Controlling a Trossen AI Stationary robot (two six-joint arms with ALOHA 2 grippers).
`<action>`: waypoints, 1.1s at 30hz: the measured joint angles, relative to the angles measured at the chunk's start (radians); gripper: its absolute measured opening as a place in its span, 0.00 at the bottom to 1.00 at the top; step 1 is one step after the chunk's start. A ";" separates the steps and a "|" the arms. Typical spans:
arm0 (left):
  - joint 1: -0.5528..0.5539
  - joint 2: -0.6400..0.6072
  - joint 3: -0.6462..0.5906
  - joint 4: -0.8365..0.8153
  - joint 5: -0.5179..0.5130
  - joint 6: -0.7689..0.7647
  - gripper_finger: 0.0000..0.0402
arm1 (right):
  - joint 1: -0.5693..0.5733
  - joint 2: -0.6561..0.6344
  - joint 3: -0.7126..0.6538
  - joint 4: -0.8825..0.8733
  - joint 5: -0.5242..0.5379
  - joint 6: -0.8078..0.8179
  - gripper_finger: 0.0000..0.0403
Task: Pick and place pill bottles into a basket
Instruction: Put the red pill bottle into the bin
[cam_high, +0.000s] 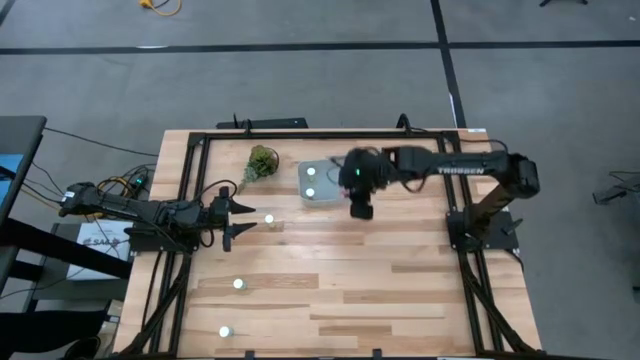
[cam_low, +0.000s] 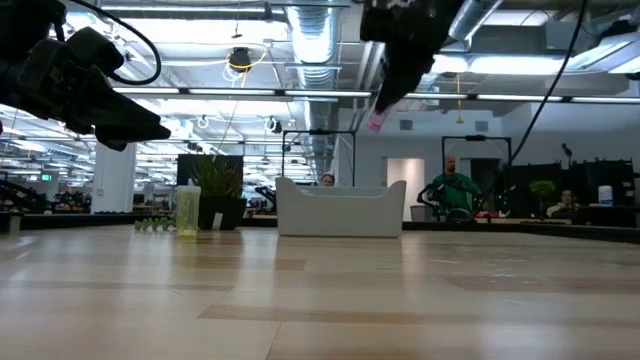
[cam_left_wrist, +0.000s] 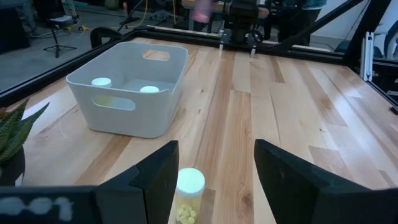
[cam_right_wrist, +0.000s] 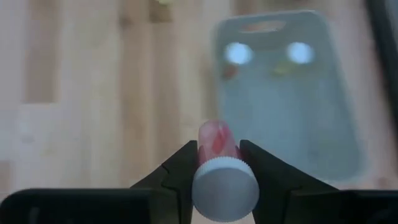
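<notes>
- The right gripper (cam_right_wrist: 217, 163) is seen closed on a pill bottle with reddish contents (cam_right_wrist: 219, 167), white cap toward the wrist camera, the bottle's long axis running forward between the fingers.
- In the high view, the right gripper (cam_high: 360, 203) is held above the table just beside the basket (cam_high: 322, 192), at its side nearer the right arm; the basket is therefore the short way across from the carried bottle.
- In the low view the held bottle (cam_low: 377, 117) is seen tilted and well above the basket rim (cam_low: 340, 192), so height for a release is judged sufficient; a small sideways shift over the opening is judged to remain.
- Two white-capped bottles (cam_left_wrist: 101, 82) (cam_left_wrist: 149, 89) are noted already inside the basket (cam_left_wrist: 158, 118).
- The left gripper (cam_left_wrist: 214, 180) is found with fingers spread, a pill bottle with yellow contents (cam_left_wrist: 188, 193) standing upright on the table, ahead of and below the fingertips; contact is not evident.
- In the high view this bottle (cam_high: 269, 219) lies just ahead of the left gripper (cam_high: 243, 219), the left arm being plainly the nearer.
- Two further bottles (cam_high: 238, 284) (cam_high: 225, 331) are recorded standing on open table, well apart from both arms.
- A green plant sprig (cam_high: 262, 161) is noted beside the basket, at its side nearer the left arm; clear table lies between the left bottle and the basket.
</notes>
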 joint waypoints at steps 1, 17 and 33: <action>0.000 0.000 0.000 0.000 0.000 0.000 0.50 | -0.024 0.005 0.005 0.000 0.000 -0.027 0.27; 0.000 0.004 0.000 0.000 -0.008 0.001 0.50 | -0.237 0.230 0.103 -0.044 -0.027 -0.220 0.27; 0.000 0.013 0.000 0.001 -0.014 0.000 0.50 | -0.249 0.497 0.373 -0.248 -0.030 -0.288 0.27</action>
